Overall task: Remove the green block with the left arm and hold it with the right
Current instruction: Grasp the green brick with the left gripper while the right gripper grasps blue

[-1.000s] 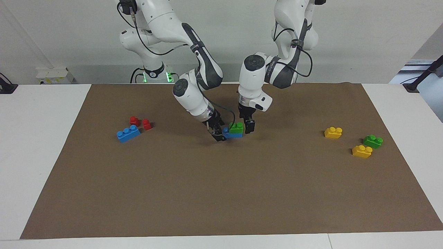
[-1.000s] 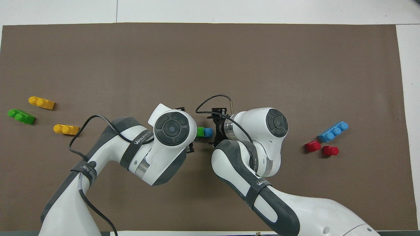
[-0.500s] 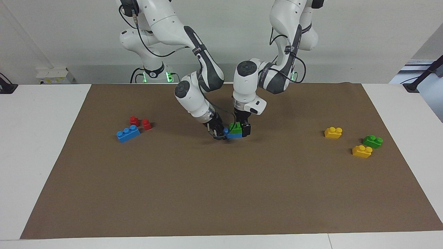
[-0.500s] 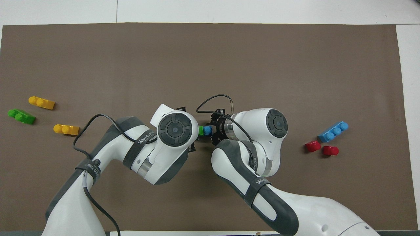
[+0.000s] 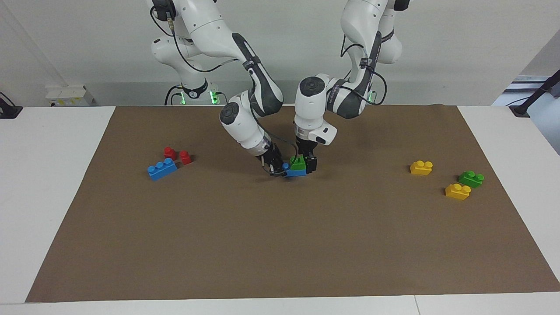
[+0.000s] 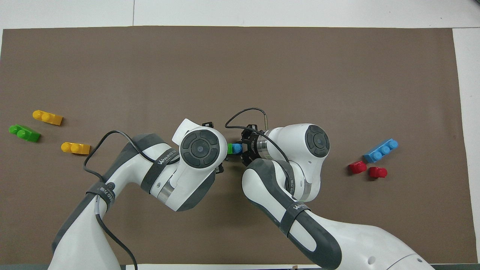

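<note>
1. In the facing view, the right hand (image 5: 276, 169) is low at the mid-worktop, gripping one end of a blue brick (image 5: 294, 172); it seems closed on that brick, pinning it as the base.
2. The green block (image 5: 299, 163) sits pressed onto the blue brick's top, at the middle of the worktop (image 5: 280, 245), well apart from the loose bricks at either end.
3. The left hand (image 5: 307, 162) comes down over the green block with fingers on either side; it is still wide open, only starting to close.
4. Judged from its look, the block is light, rigid moulded plastic with smooth, fairly slippery sides. The flat side walls below the studs are the place to pinch. Stud friction should resist, so a straight upward or slightly rocking pull suits.
5. The overhead view shows only a sliver of the green block (image 6: 229, 148) and a blue stud between the two wrists; both hands are hidden there. The facing view alone shows stacking and finger placement.
</note>
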You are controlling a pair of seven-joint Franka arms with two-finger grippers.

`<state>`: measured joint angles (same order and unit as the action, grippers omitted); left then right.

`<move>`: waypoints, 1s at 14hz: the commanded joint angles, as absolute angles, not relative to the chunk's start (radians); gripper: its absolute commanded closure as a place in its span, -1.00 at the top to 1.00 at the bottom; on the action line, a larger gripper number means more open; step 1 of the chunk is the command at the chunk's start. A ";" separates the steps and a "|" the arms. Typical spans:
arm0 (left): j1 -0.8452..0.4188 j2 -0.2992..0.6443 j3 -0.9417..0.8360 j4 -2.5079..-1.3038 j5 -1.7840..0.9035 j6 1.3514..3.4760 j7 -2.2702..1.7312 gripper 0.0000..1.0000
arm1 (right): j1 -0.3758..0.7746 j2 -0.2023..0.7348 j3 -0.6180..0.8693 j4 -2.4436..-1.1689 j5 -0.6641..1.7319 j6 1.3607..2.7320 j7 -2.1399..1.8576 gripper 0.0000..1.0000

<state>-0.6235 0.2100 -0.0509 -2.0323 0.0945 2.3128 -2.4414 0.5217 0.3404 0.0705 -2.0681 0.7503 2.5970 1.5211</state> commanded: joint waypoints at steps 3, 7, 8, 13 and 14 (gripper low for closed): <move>-0.653 0.213 -0.037 -2.037 0.144 2.347 -2.441 -1.00 | 0.525 0.342 0.072 -2.075 0.778 2.628 1.513 -1.00; -0.647 0.203 -0.037 -2.036 0.144 2.333 -2.422 -1.00 | 0.525 0.342 0.072 -2.075 0.778 2.629 1.513 -1.00; -0.643 0.192 -0.037 -2.036 0.144 2.323 -2.410 -1.00 | 0.525 0.342 0.072 -2.074 0.779 2.629 1.513 -1.00; -0.583 0.063 -0.037 -2.028 0.134 2.162 -2.283 -1.00 | 0.525 0.342 0.072 -2.066 0.778 2.625 1.514 -1.00; -0.550 0.040 -0.038 -2.026 0.123 2.131 -2.235 -1.00 | 0.520 0.342 0.071 -2.057 0.778 2.619 1.517 -1.00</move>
<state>-0.6119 0.1200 -0.0404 -2.0137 0.1270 2.2066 -2.3283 0.5245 0.3426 0.0724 -2.0594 0.7590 2.6151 1.5208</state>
